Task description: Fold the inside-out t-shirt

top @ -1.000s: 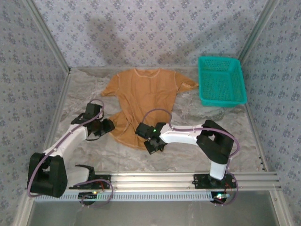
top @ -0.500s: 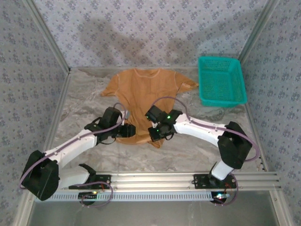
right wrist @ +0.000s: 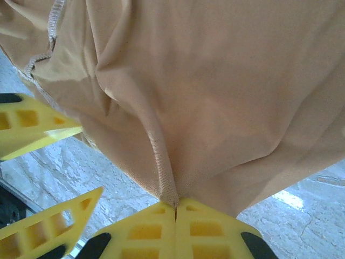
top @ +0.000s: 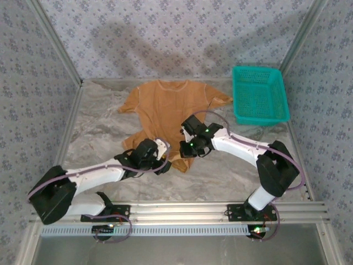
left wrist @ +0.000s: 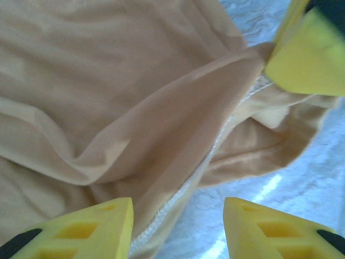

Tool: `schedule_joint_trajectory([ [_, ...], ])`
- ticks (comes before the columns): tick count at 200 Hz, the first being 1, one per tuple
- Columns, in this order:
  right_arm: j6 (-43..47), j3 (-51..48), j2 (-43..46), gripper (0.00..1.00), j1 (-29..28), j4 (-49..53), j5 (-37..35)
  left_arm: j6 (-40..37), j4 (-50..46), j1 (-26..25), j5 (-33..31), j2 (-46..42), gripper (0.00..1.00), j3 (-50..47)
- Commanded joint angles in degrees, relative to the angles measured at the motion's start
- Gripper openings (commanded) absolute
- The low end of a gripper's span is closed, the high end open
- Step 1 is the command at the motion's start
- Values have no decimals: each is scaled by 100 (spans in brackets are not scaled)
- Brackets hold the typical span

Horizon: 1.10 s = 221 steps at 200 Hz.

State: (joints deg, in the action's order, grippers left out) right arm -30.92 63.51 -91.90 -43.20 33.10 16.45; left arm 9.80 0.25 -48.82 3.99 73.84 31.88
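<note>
The inside-out t-shirt (top: 168, 107) lies lengthwise near to far, collar toward the back wall, its lifted near hem pinched by the right gripper (right wrist: 175, 208), while the left gripper (left wrist: 177, 209) stands spread over it.

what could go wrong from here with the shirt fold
The left gripper stands open, so the t-shirt hem is pinched by the right gripper alone: the fold could land skewed. The two grippers sit close together and might knock each other. The bunched hem may crease.
</note>
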Motion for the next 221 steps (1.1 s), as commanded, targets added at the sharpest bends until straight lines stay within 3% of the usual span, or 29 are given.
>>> schedule_joint_trajectory([
  [1,-90,-107,280,5,103,-65,327,-532,314,-45,-464,388,47,294],
  [36,-134,-300,623,0,254,-103,441,-886,555,7,-1265,945,46,539],
  [57,-132,-456,897,0,375,-43,434,-913,361,317,-1483,1113,40,768],
  [73,-143,-619,1179,0,514,25,376,-852,126,646,-1486,1091,31,896],
  [106,-236,-940,1671,0,848,-67,279,-407,-85,1321,-1218,855,0,875],
  [129,-257,-1056,1672,0,1035,-215,271,-112,-420,1569,-1113,749,0,941],
  [177,-189,-933,1354,0,1315,-405,212,890,-1097,1552,-1103,57,0,1178],
  [221,267,-18,1299,0,2117,380,122,1418,-2221,770,-889,-163,0,2581],
])
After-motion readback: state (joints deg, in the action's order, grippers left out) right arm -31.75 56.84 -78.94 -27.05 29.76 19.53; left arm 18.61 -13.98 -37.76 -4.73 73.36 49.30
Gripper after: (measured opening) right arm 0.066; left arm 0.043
